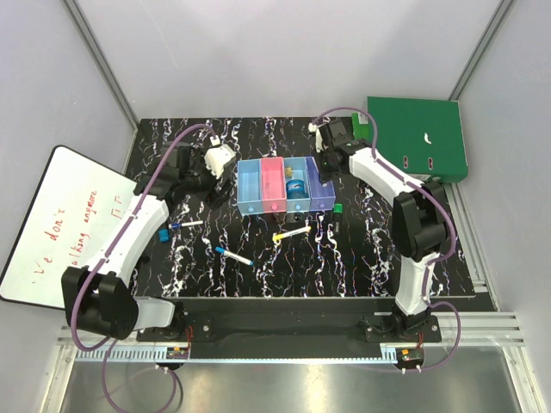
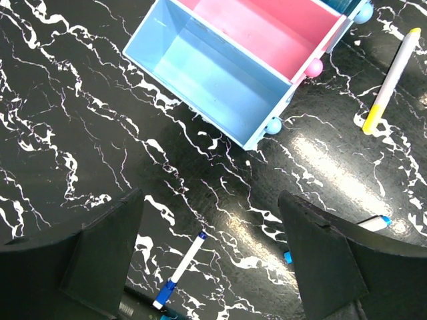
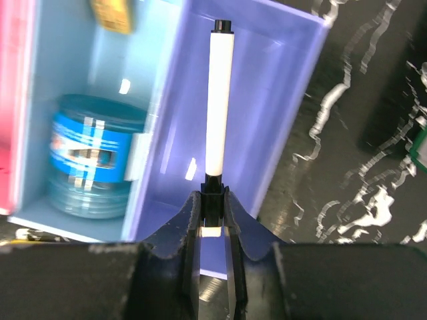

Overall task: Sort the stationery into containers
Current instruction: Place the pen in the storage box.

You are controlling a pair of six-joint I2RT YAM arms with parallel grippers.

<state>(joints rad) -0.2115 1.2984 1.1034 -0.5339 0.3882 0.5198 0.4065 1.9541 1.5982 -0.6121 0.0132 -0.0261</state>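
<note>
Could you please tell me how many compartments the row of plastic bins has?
4, joined in one row, left to right: first light-blue bin, pink bin, second light-blue bin, purple bin. None looks hidden.

Hidden, cropped, blurred
The lower end of the white pen (image 3: 219,100) disappears between the fingers of the right end effector (image 3: 212,200); the label on the round blue object (image 3: 90,157) is blurred; the top edge crops a small yellow piece (image 3: 112,15).
</note>
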